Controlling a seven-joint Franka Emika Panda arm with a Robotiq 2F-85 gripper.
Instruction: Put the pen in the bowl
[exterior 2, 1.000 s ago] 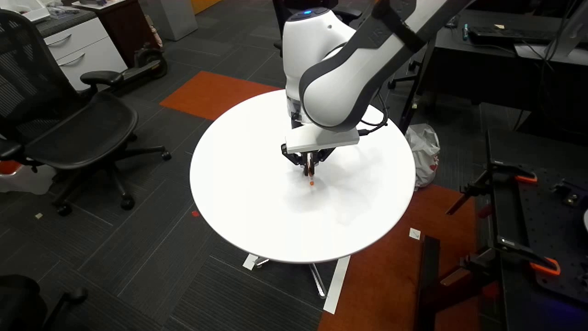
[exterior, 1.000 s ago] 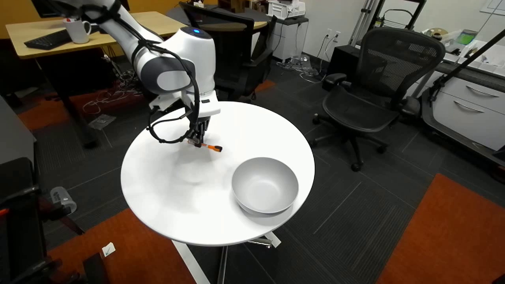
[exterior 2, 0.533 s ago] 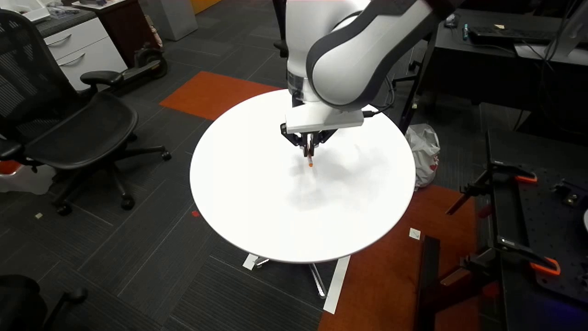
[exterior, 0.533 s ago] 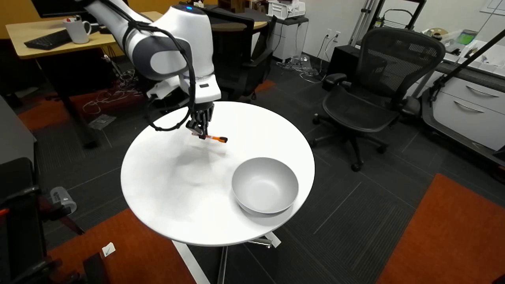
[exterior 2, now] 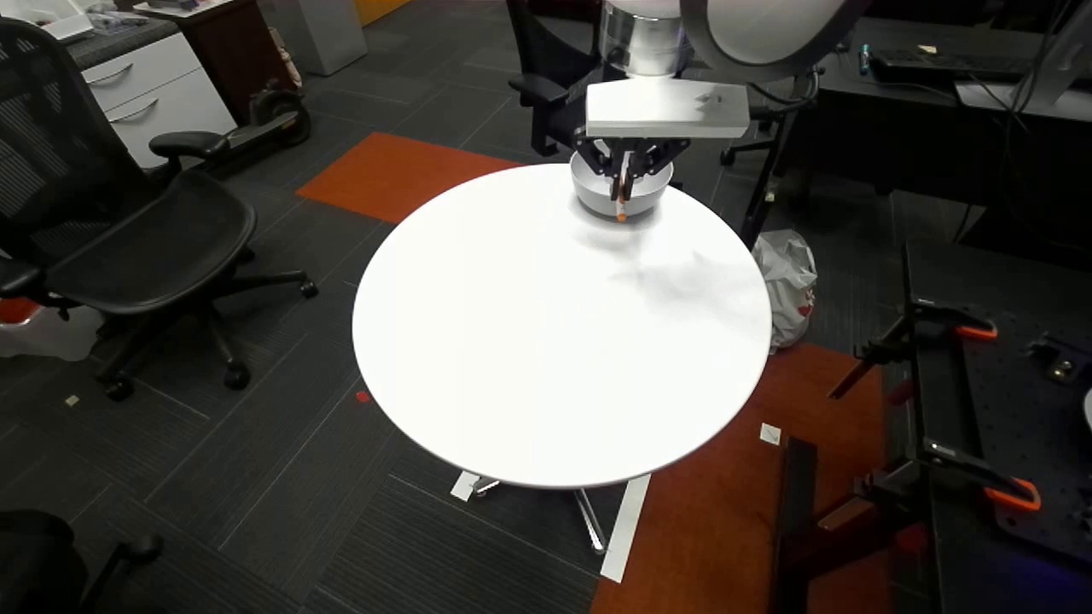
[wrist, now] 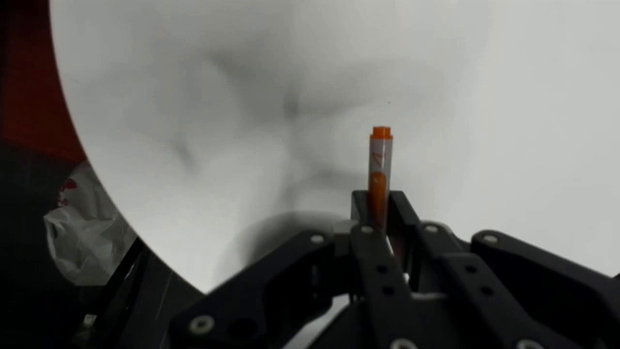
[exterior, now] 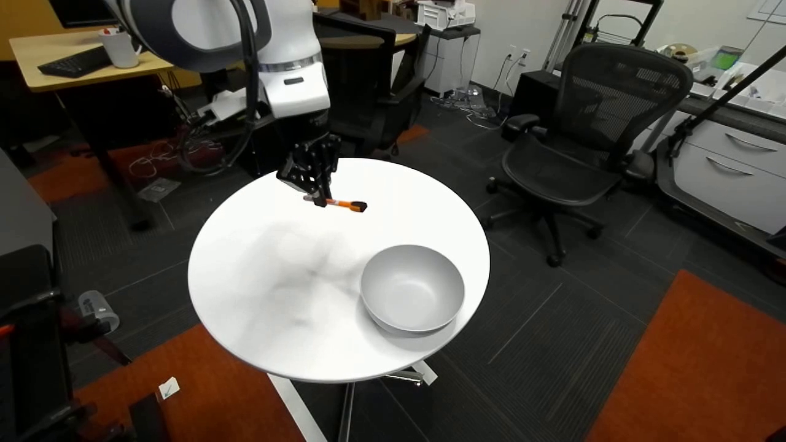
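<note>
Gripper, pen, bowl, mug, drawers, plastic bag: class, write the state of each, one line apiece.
Gripper: closed on the pen
Pen: held above the table, outside the bowl
Bowl: upright, nothing seen inside
Mug: upright on the desk
Drawers: shut
Plastic bag: wrinkled

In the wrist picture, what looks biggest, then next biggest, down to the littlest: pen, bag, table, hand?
Largest to smallest in the wrist view:
1. table
2. hand
3. bag
4. pen
The hand and pen are close up, so they look bigger than they would farther away.
</note>
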